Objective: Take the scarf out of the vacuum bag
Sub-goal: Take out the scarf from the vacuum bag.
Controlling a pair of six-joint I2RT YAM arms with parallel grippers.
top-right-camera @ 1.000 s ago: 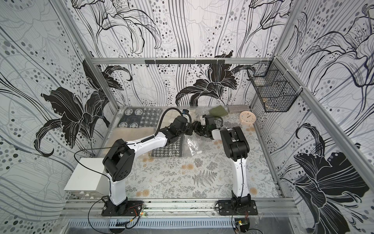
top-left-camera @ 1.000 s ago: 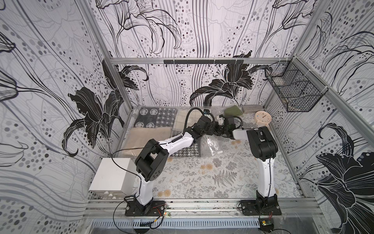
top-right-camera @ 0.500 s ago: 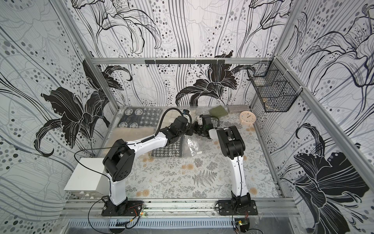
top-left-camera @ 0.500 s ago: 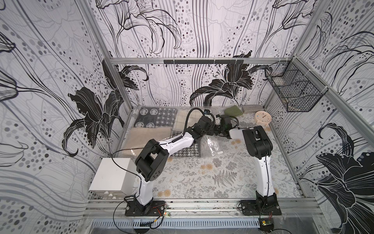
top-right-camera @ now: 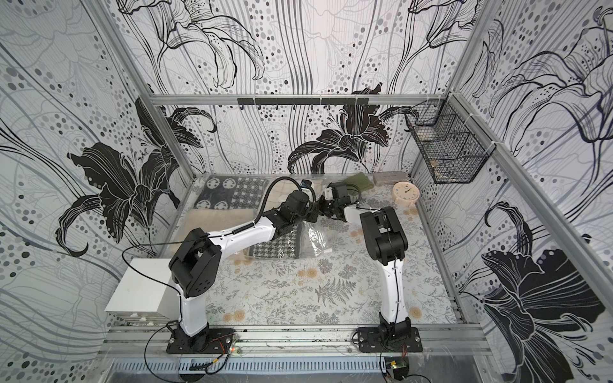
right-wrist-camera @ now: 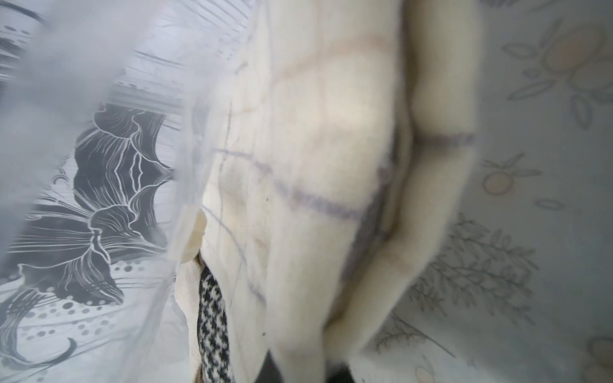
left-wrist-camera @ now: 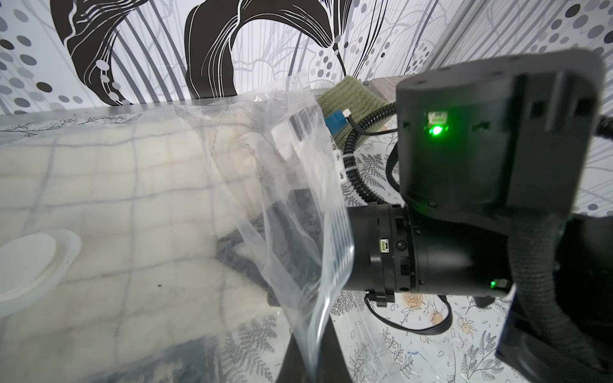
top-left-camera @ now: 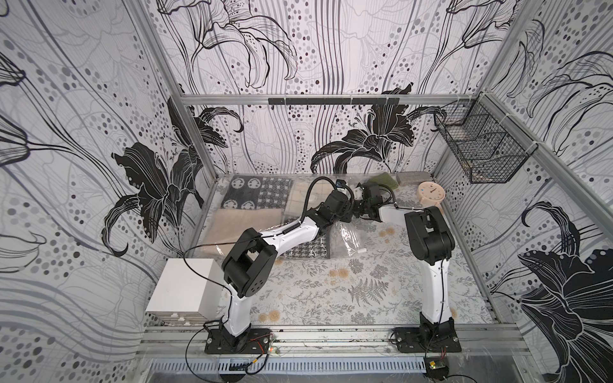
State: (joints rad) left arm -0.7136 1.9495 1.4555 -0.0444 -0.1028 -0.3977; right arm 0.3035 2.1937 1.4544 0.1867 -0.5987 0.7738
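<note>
We are seeing very little of the right gripper (left-wrist-camera: 242, 252). It is sitting inside the mouth of the bag (left-wrist-camera: 298, 149) and showing only as a dark shape through the film. Its own camera is being filled by the blurred scarf (right-wrist-camera: 315, 165). Two dark finger slivers are peeking out on either side of a cream fold at that view's edge, so the jaws are looking closed on the scarf. The left gripper (left-wrist-camera: 310, 368) is cut off too, but the film is running down between its dark fingers, pinched tight. In both top views the two wrists are crowding together and hiding the bag mouth.

We are counting two arms, one bag, one round white valve (left-wrist-camera: 30, 265) and one white slider (top-left-camera: 362, 250). The bag is lying along the back of the table (top-left-camera: 365, 298). The scarf, cream with thin grey checks, is lying in it right at the mouth. Through the plastic we are making out three more folded pieces: a patterned cloth (top-left-camera: 255, 195) in black and white, a plain cloth (top-left-camera: 245, 225) in cream and a houndstooth cloth (top-left-camera: 308, 248).

Outside the bag we are spotting one green cloth (top-left-camera: 381, 180), one grey block (top-left-camera: 413, 178), one clock (top-left-camera: 431, 194) and one white box (top-left-camera: 185, 288). One wire basket (top-left-camera: 481, 149) is hanging on the right wall, and we cannot tell what it is holding.
</note>
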